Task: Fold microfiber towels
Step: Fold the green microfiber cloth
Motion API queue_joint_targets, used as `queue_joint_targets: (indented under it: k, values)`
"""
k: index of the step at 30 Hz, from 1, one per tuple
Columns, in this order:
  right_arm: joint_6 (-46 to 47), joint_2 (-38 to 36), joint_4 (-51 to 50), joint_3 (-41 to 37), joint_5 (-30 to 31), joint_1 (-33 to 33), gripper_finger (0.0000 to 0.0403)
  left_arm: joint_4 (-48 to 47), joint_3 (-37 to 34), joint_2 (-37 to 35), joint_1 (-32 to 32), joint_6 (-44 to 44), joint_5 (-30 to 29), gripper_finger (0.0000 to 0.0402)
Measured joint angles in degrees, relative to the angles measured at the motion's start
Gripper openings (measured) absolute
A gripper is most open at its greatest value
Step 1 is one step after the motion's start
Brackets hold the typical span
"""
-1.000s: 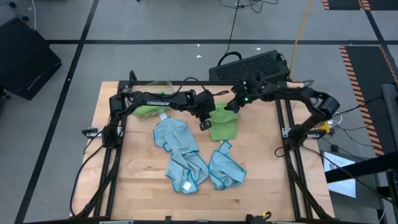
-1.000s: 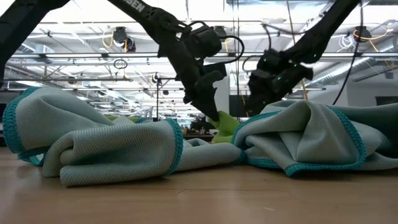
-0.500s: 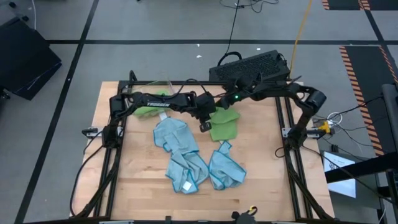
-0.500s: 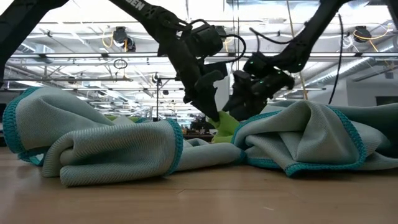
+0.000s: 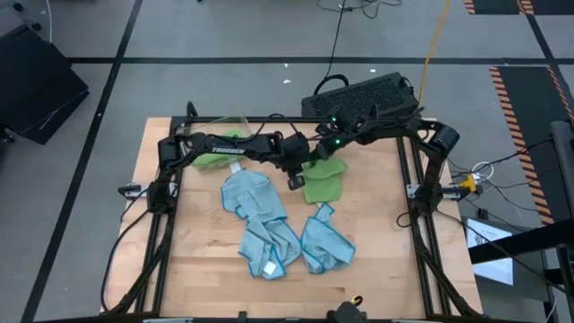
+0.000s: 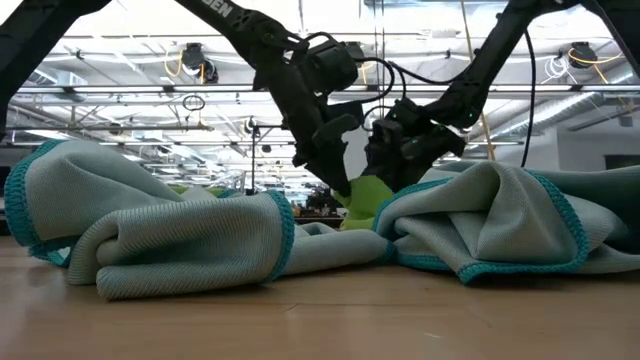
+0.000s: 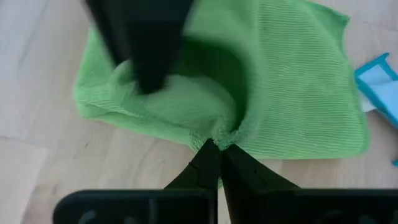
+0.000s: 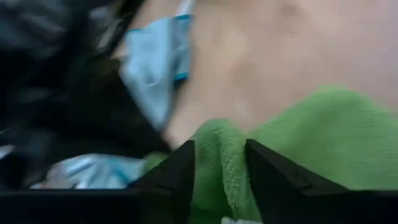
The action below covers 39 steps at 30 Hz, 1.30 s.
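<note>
A lime green towel (image 5: 323,184) lies spread on the wooden table, right of centre toward the far edge. My left gripper (image 7: 216,144) is shut on its left edge. My right gripper (image 8: 217,152) comes in from the far right and has a bunched fold of the towel's far part between its two fingers. Three light blue towels lie crumpled nearer the front: one (image 5: 247,193) beside the left arm, two (image 5: 269,244) (image 5: 327,242) side by side. A second green towel (image 5: 211,160) lies at the far left under the left arm. My left gripper pinches the green towel's left edge (image 7: 219,132) between its two fingertips, coming slanting down from the table's left. The cloth puckers at the pinch, and the rest of the towel lies on the table. My right gripper has a raised fold of the towel's far part (image 8: 219,163) between its two fingers (image 8: 267,168), which slant down from the far right. The cloth fills the gap between them. The rest of the towel lies on the table.
The two blue towels at the front (image 6: 180,235) (image 6: 500,225) fill the low view's foreground. A black keyboard-like box (image 5: 363,94) sits beyond the table's far edge. Black frame rails (image 5: 417,215) run along the table's left and right sides. Bare wood (image 5: 197,260) shows front left.
My right gripper has moved down and toward the table's left, onto the far part of the green towel next to my left gripper. The towel's far part has bunched up a little under it. My left gripper has kept still, shut on the towel's edge.
</note>
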Motion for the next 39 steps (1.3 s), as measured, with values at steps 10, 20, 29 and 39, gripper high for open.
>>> queue_joint_targets:
  k: [10,20,29,39]
  values:
    - [-0.88,-4.00,-1.81,-0.04,-16.12,-3.08,0.0037,-2.57,0.00,0.00,1.32,-0.67,-3.58,0.0008]
    - [-3.32,-7.70,-7.24,-1.44,-18.30,-4.52,0.0023,-2.62,0.00,0.00,3.76,-1.59,-4.56,0.0005]
    - [-3.39,-8.96,-6.08,0.75,4.96,-4.49,0.0087,-3.16,0.00,0.00,2.52,1.57,-3.06,0.0009]
    - [-10.12,-2.40,-12.63,5.27,-3.23,-6.04,0.0172,-4.00,0.00,0.00,1.88,1.47,-3.06,0.0017]
